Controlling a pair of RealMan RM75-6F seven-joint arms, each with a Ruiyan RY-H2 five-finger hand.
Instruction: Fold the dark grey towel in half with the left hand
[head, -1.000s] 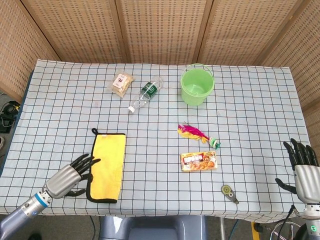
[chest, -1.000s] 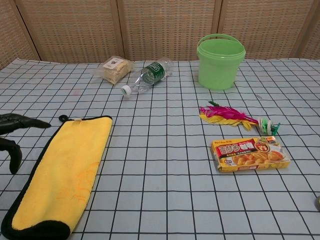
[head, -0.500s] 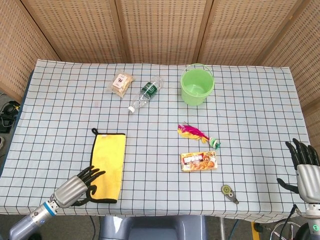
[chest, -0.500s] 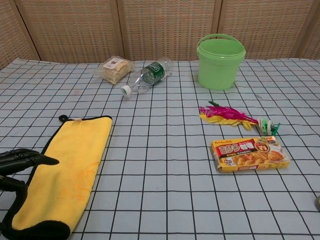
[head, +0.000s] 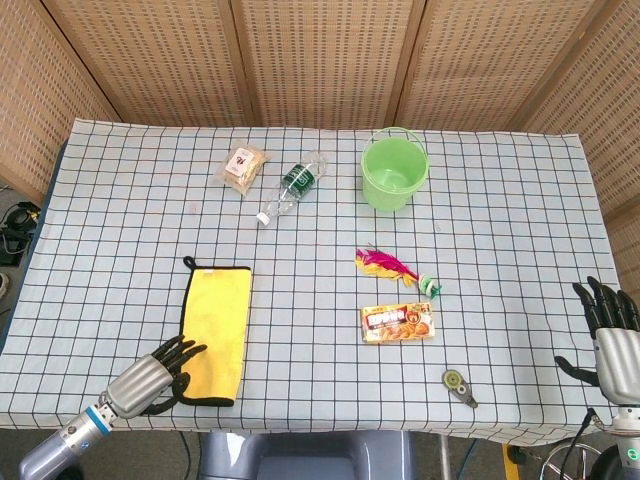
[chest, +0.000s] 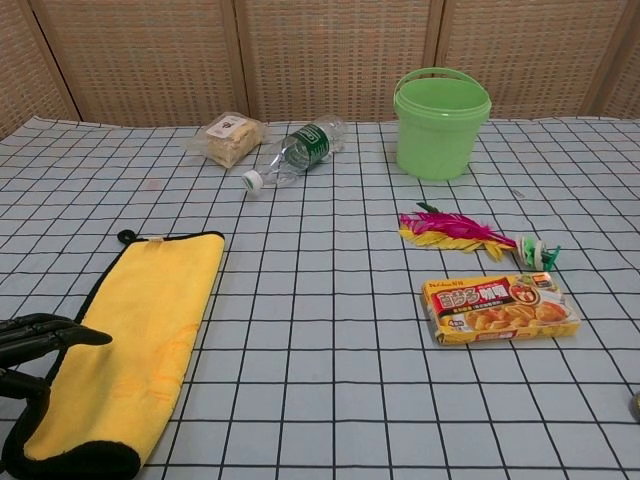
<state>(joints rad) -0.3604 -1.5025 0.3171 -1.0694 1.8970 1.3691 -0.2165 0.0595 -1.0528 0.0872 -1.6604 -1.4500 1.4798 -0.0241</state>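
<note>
Your towel (head: 216, 335), yellow face up with a dark border, lies flat on the desk (head: 500, 220), well left of the snack box (head: 398, 323). It looks soft, light and limp: pinch its near edge. Your left hand (head: 152, 372) sits there, fingers apart, holding nothing.

Woven wicker screen panels (head: 320, 60), checkered tablecloth (head: 500, 230), even indoor light

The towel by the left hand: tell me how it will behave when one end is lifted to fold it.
The towel lies flat and limp on the table, so it will probably drape and sag rather than hold shape. Its plush-looking surface likely grips the checked cloth, so it may drag a little. The left hand sits at its near corner; a shallow pinch could slip off the thin edge.
</note>
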